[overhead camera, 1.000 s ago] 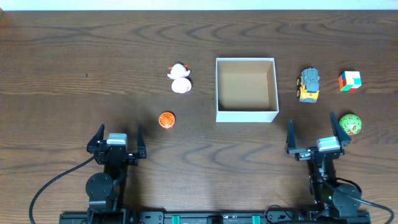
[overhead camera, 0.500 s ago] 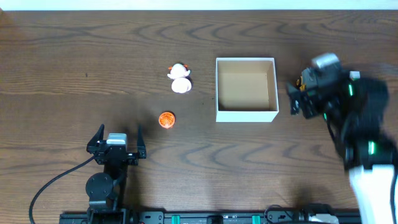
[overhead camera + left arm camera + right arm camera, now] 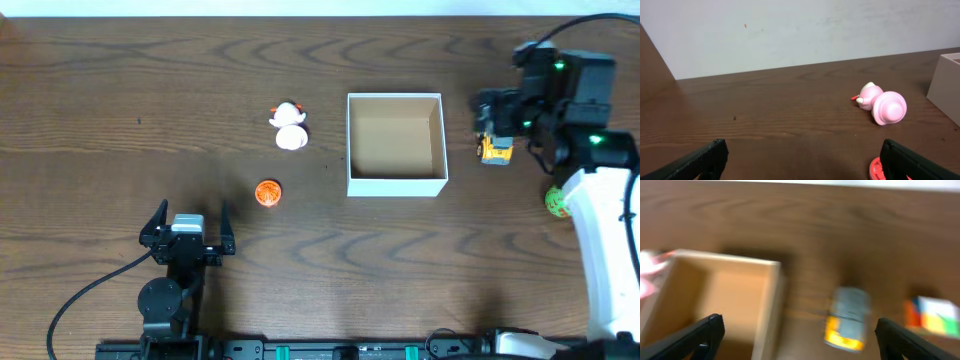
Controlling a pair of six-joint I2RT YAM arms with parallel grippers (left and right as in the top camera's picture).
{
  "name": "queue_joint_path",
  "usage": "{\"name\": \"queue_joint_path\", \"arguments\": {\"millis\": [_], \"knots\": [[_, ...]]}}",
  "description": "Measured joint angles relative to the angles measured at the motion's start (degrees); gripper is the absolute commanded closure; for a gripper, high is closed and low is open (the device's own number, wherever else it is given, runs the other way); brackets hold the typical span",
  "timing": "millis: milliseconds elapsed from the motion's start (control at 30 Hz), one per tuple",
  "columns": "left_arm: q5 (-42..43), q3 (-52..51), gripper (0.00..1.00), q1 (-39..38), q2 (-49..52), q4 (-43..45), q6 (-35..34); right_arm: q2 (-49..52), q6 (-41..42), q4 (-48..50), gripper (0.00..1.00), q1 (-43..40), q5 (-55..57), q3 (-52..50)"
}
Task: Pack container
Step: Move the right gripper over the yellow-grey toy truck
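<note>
The container (image 3: 396, 185), a square box with white walls and a brown inside, stands mid-table and holds nothing. It also shows in the right wrist view (image 3: 725, 257). My right gripper (image 3: 497, 120) is open and hovers over a yellow and grey toy truck (image 3: 495, 151), just right of the container. In the right wrist view the truck (image 3: 847, 317) lies between the wide-apart fingers of that gripper (image 3: 800, 335), blurred. My left gripper (image 3: 192, 212) is open and empty near the front left, also shown in the left wrist view (image 3: 802, 162).
A pink and white toy (image 3: 290, 127) lies left of the container, an orange disc (image 3: 268, 193) in front of it. A green ball (image 3: 556, 203) peeks from under the right arm. A coloured cube (image 3: 932, 314) sits right of the truck. The container wall (image 3: 947, 85) edges the left wrist view.
My right arm has left its rest at the front right and swung to the back, over the toy truck. The left arm and all the toys have not moved.
</note>
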Motion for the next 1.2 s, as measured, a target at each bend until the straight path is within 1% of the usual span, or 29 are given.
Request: {"name": "queue_joint_path", "arguments": {"millis": [133,300,433,500,633,800,967,1100,1200], "knots": [[0.0,0.0,0.02,0.0,0.0,0.0,0.0,3.0,2.1,-1.3,0.01,-4.2,2.1,0.5],[0.0,0.0,0.02,0.0,0.0,0.0,0.0,4.9,3.6,-0.5,0.01,-4.4,2.1,0.5],[0.0,0.0,0.02,0.0,0.0,0.0,0.0,6.7,4.2,1.5,0.01,-4.4,4.7,0.9],[0.0,0.0,0.02,0.0,0.0,0.0,0.0,9.4,4.3,-0.6,0.01,-4.4,6.6,3.0],[0.0,0.0,0.02,0.0,0.0,0.0,0.0,17.9,4.7,-9.1,0.01,-4.4,9.4,11.3],[0.0,0.0,0.02,0.0,0.0,0.0,0.0,26.8,5.6,-15.0,0.01,-4.1,11.8,20.5],[0.0,0.0,0.02,0.0,0.0,0.0,0.0,30.1,6.6,-18.4,0.01,-2.7,14.8,22.0],[0.0,0.0,0.02,0.0,0.0,0.0,0.0,31.5,6.7,-17.9,0.01,-1.6,13.7,22.0],[0.0,0.0,0.02,0.0,0.0,0.0,0.0,31.8,6.6,-15.9,0.01,-1.3,12.7,22.0]]}}
